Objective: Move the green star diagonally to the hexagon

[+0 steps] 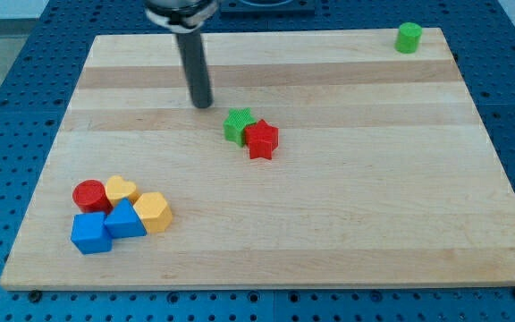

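Observation:
The green star (237, 124) lies near the middle of the wooden board, touching a red star (262, 139) at its lower right. The yellow hexagon (153, 212) sits at the board's lower left, at the right end of a cluster of blocks. My tip (203, 104) rests on the board up and to the left of the green star, a short gap away from it.
The lower-left cluster also holds a red cylinder (89, 194), a yellow heart (121, 190), a blue triangle (124, 220) and a blue cube (91, 233). A green cylinder (409, 38) stands at the board's top right corner. The wooden board (347, 233) lies on a blue pegboard.

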Controlling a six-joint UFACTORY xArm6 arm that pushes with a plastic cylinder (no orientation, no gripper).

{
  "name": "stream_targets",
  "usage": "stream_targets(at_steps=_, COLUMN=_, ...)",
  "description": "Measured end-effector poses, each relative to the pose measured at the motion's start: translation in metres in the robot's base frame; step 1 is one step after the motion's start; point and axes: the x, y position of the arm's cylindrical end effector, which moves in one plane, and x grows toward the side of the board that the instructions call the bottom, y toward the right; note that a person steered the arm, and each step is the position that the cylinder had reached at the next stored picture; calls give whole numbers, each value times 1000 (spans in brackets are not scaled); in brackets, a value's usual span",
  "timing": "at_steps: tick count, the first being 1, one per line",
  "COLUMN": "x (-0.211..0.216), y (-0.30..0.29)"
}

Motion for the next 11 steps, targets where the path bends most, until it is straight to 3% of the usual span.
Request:
stream_targets(at_steps=1, x=5, y=40)
stream_targets(at_steps=5, x=68, y=28)
stream_targets(at_steps=7, x=71, y=49)
stream_targets(at_steps=11, x=148, y=67)
